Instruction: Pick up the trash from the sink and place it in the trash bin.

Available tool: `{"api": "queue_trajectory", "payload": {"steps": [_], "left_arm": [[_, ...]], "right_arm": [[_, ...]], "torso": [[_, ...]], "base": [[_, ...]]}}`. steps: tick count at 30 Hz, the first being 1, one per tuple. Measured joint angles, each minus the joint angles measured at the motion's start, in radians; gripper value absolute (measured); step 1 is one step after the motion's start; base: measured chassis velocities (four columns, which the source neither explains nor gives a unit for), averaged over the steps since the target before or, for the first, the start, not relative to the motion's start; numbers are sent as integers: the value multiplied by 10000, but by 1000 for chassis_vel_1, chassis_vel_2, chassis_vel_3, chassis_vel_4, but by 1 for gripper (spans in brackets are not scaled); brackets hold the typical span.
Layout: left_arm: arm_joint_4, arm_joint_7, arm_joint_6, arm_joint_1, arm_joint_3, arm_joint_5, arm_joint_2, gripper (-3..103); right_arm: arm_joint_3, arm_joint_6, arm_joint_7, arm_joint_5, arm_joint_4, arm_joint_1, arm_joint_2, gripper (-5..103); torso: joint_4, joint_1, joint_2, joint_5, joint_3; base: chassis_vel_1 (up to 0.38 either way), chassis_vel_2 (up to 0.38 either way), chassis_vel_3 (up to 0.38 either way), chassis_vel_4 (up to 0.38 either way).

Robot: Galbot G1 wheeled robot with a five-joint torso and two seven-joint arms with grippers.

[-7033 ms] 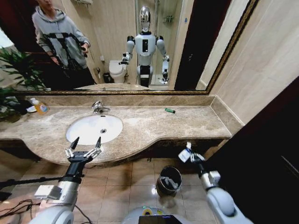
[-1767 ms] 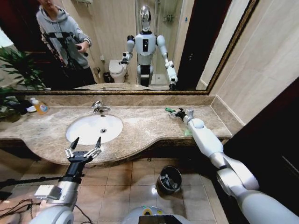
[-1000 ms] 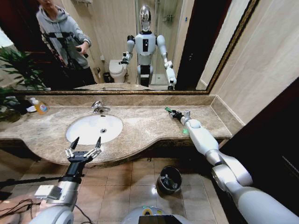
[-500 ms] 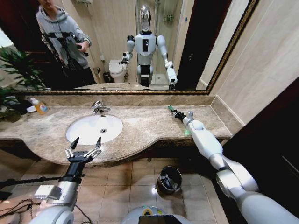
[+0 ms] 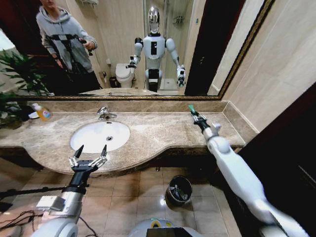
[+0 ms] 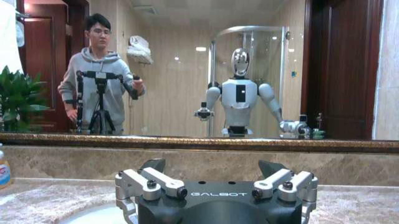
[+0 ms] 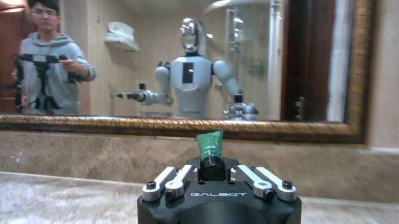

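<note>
A small green stick of trash (image 5: 191, 108) with a black end is held up above the right part of the countertop, close to the mirror, with my right gripper (image 5: 195, 114) shut on it. In the right wrist view the green stick (image 7: 209, 143) pokes up between the closed fingers (image 7: 181, 178). The white oval sink (image 5: 100, 136) lies at the left of the counter. My left gripper (image 5: 89, 154) hangs open just before the sink's front rim, holding nothing; its spread fingers (image 6: 151, 179) face the mirror. The dark round trash bin (image 5: 179, 190) stands on the floor below the counter.
A chrome tap (image 5: 103, 113) sits behind the basin, and an orange-yellow bottle (image 5: 42, 113) stands at the far left beside a plant (image 5: 15, 74). The marble countertop (image 5: 158, 133) ends at a wall on the right. A gold-framed mirror runs along the back.
My right gripper has lifted the green stick off the countertop and carried it up and slightly right. The left arm has stayed still.
</note>
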Motion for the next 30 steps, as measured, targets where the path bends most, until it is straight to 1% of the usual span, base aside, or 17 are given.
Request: {"api": "queue_trajectory", "payload": {"steps": [2, 3, 4, 5, 7, 8, 10, 12, 13, 16, 17, 20, 21, 24, 25, 28, 30], "left_arm": [[0, -2, 0, 0, 0, 0, -1, 100], [0, -2, 0, 0, 0, 0, -1, 100], [0, -3, 0, 0, -1, 0, -1, 100], [0, -2, 0, 0, -1, 0, -1, 100], [0, -2, 0, 0, -1, 0, -1, 100], [0, -2, 0, 0, -1, 0, -1, 100], [0, 0, 0, 1, 0, 0, -1, 100], [0, -2, 0, 0, -1, 0, -2, 100], [0, -2, 0, 0, -1, 0, -2, 100], [0, -2, 0, 0, -1, 0, -1, 100], [0, -2, 0, 0, -1, 0, -1, 100], [0, -1, 0, 0, -1, 0, -1, 100], [0, -1, 0, 0, -1, 0, -1, 100], [0, -1, 0, 0, -1, 0, -1, 100], [0, -1, 0, 0, -1, 0, -1, 100], [0, -2, 0, 0, 0, 0, -1, 100], [0, -1, 0, 0, -1, 0, -1, 100]], "right_arm": [[553, -30, 115, -125, 609, -879, 144, 21], [553, -30, 115, -125, 609, -879, 144, 21], [931, -28, 151, -224, 1094, -1578, 250, 21], [1145, -8, 151, -312, 1393, -2094, 328, 21], [1285, 95, 126, -559, 1761, -2814, 467, 21], [1285, 95, 126, -559, 1761, -2814, 467, 21], [1296, 188, 101, -747, 2069, -3345, 621, 21], [1538, 467, 11, -1102, 2426, -4207, 935, 21], [1538, 467, 11, -1102, 2426, -4207, 935, 21], [1751, 1075, -223, -1739, 2680, -5478, 1456, 21], [1751, 1075, -223, -1739, 2680, -5478, 1456, 21], [1835, 1656, -376, -2332, 2682, -6391, 1935, 21], [1835, 1656, -376, -2332, 2682, -6391, 1935, 21], [1873, 1973, -450, -2772, 2419, -6857, 2223, 21], [1873, 1973, -450, -2772, 2419, -6857, 2223, 21], [1732, 2220, -533, -3268, 1825, -6994, 2570, 21], [1589, 2323, -586, -3390, 1390, -6958, 2785, 21]], "torso": [[3, 1, -1, 7, 2], [3, 1, -1, 7, 2], [6, 2, -1, 2, 1], [2, 1, 0, -6, 0], [-3, 1, 0, 4, 1], [-3, 1, 0, 4, 1], [6, 1, 0, 1, 1], [6, 1, 0, 2, 1], [6, 1, 0, 2, 1], [2, 2, -1, 2, 2], [2, 2, -1, 2, 2], [2, 1, -1, 2, 1], [2, 1, -1, 2, 1], [3, 1, -1, 1, 1], [3, 1, -1, 1, 1], [3, 2, -1, 2, 2], [3, 2, -1, 3, 2]], "base": [[0, 0, 0, 0], [0, 0, 0, 0], [0, 0, 0, 0], [0, 0, 0, 0], [0, 0, 0, 0], [0, 0, 0, 0], [0, 0, 0, 0], [0, 0, 0, 0], [0, 0, 0, 0], [0, 0, 0, 0], [0, 0, 0, 0], [0, 0, 0, 0], [0, 0, 0, 0], [0, 0, 0, 0], [0, 0, 0, 0], [0, 0, 0, 0], [0, 0, 0, 0]]}}
